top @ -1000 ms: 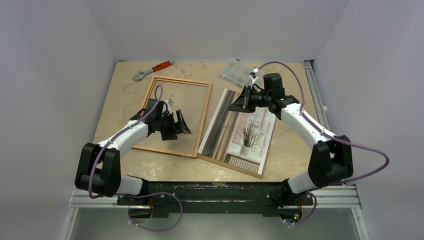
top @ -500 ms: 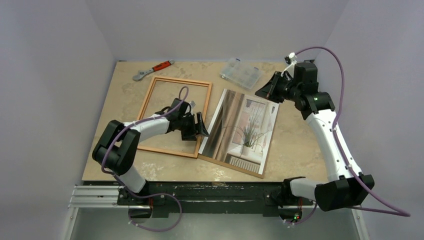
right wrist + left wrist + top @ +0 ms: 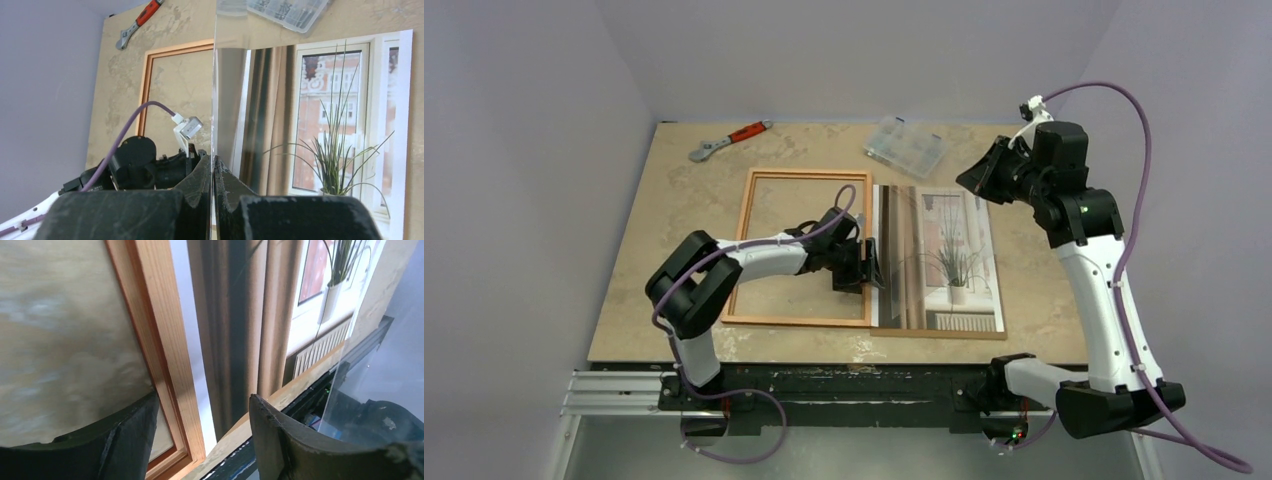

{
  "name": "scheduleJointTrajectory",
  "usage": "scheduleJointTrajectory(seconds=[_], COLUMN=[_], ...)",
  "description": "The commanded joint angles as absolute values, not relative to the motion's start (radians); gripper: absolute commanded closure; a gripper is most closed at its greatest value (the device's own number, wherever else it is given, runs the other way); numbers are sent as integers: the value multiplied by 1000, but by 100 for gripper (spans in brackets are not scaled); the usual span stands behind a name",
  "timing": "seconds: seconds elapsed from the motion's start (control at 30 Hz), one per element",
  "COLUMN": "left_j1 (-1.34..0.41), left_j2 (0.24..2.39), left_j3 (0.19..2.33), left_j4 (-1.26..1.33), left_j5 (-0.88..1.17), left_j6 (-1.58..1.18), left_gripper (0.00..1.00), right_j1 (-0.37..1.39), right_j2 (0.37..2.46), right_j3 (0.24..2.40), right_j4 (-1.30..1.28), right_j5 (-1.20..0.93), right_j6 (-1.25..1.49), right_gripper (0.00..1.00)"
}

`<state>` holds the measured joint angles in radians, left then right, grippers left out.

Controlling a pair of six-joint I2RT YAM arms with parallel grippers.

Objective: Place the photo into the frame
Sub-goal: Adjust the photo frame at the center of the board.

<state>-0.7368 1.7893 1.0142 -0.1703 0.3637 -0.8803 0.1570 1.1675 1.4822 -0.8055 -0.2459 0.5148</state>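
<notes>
Left claw point(image 3: 202, 405) open astride thin orange wooden frame point(image 3: 160, 330), right claw point(image 3: 213, 165) shut; risks clamping frame rail, not glossy plant photo point(image 3: 250, 315) alongside.

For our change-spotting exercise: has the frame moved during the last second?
Yes. The frame has slid right, away from the wrench, and straightened out of its tilt.

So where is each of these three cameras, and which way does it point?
Top external: above and behind the arms, looking down on the table; both arms show.
Left wrist: low over the frame's edge and the photo; own fingers at bottom.
Right wrist: raised, looking down on photo; own shut fingers and left arm show.
Both wrist views share frame and photo.
</notes>
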Motion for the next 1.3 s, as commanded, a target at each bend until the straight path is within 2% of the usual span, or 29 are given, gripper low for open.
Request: scheduleJointTrajectory(seconds=[0.0, 0.2, 0.27, 0.43, 0.53, 0.8, 0.93, 1.1, 1.27], left_j1=[-819, -856, -856, -847, -816, -587, -434, -253, -196], left_j2=[1853, 1894, 1889, 1808, 1733, 1395, 1219, 1025, 977], left_j3=[1077, 1088, 1099, 1089, 1063, 876, 799, 763, 771], left_j4=[-140, 45, 26, -73, -73, -82, -192, -512, -790], left_j5=[351, 389, 372, 327, 367, 459, 472, 326, -20], left_j6=[-949, -1054, -1047, -968, -929, -871, -822, -692, -610], left_gripper=[35, 31, 30, 20, 15, 12, 13, 17, 21], right_j1=[158, 156, 156, 156, 156, 156, 156, 156, 156], right_j2=[1147, 1146, 1149, 1147, 1149, 1141, 1127, 1141, 1156], right_j3=[1546, 1551, 1557, 1578, 1573, 1544, 1470, 1389, 1310], right_j4=[-822, -830, -836, -845, -822, -714, -614, -546, -487], right_j5=[-185, -169, -169, -188, -253, -448, -520, -556, -611], right_j6=[486, 473, 468, 463, 465, 531, 594, 633, 670], right_gripper=[100, 100, 100, 100, 100, 100, 100, 100, 100])
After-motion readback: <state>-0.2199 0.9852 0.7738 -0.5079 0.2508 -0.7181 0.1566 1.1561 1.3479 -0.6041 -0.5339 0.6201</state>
